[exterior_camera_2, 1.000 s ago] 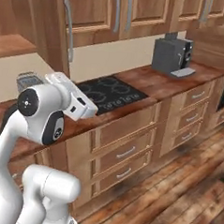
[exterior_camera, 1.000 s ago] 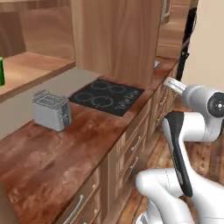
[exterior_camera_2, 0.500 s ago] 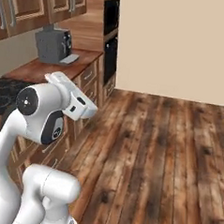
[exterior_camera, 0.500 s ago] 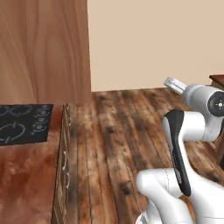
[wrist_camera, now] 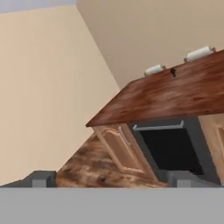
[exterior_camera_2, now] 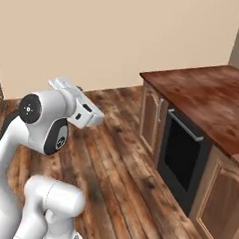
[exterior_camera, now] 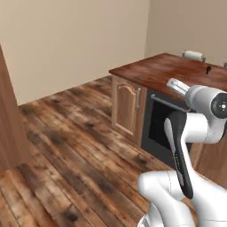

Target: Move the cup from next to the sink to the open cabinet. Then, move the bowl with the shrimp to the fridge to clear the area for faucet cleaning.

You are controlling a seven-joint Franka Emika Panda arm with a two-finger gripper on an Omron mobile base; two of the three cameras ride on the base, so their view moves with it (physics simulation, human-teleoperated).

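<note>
Your gripper [wrist_camera: 110, 180] is spread wide with nothing between its fingertips [wrist_camera: 40, 179], aimed at a wooden counter [wrist_camera: 175, 94] with a black oven [wrist_camera: 170, 148] under it. You can't tell from here where the cup or bowl is.

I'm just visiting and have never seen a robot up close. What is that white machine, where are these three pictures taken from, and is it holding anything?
The white machine is a robot arm on a base that can drive, in a computer-drawn kitchen. Two pictures come from cameras on the base, behind the arm to its left and right. The third comes from a camera on the hand, looking along the gripper, whose two dark fingertips poke up at the bottom. They stand far apart with nothing between them, so it holds nothing. Ahead is a wooden counter with a dark oven-like opening underneath and an arched cupboard door beside it. Two small white things and a tiny dark one sit on the countertop, too small to identify.
</note>
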